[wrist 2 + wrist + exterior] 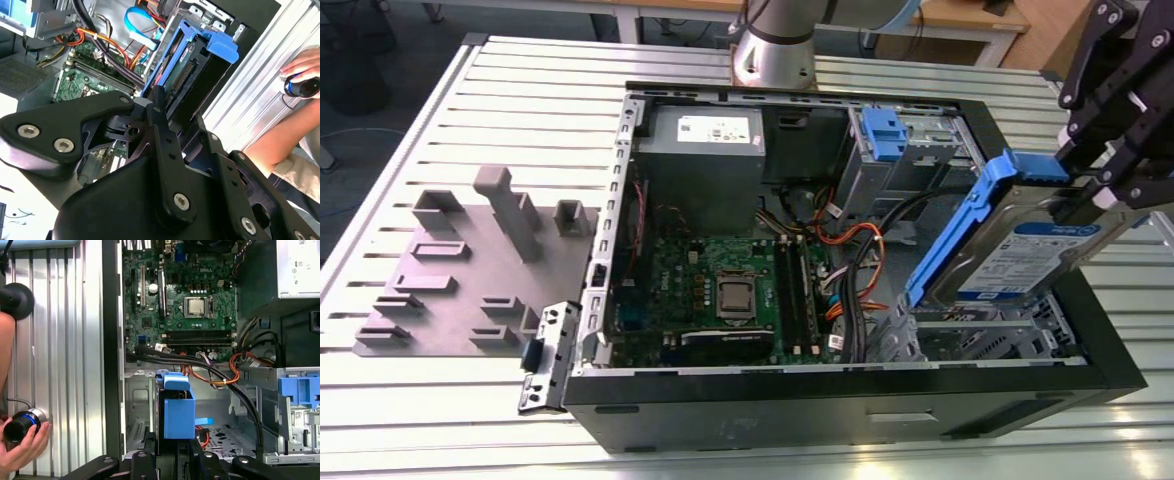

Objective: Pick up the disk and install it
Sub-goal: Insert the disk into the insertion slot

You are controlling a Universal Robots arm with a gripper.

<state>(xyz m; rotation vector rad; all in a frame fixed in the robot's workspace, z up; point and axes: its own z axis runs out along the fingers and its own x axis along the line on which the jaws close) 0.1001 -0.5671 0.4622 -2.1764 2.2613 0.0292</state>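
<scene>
**Hard drive clamped in the pincer, tilted above the open computer case**

The disk (1025, 255) hangs clear of the worktop (520, 90), over the drive cage at the exterior view's right end of the case (854, 400). Its long axis leans steeply, with the lower end dipping into the case, the label face outward and a blue rail along one long edge. The pincer (1097, 200) is clamped on its raised end. The far face is hidden, and the exterior view's right border cuts off the pincer's body.

disk (1021, 255) | silver-grey, blue rails, white-blue label | tilted on edge | aloft over computer case (827, 400)
</scene>
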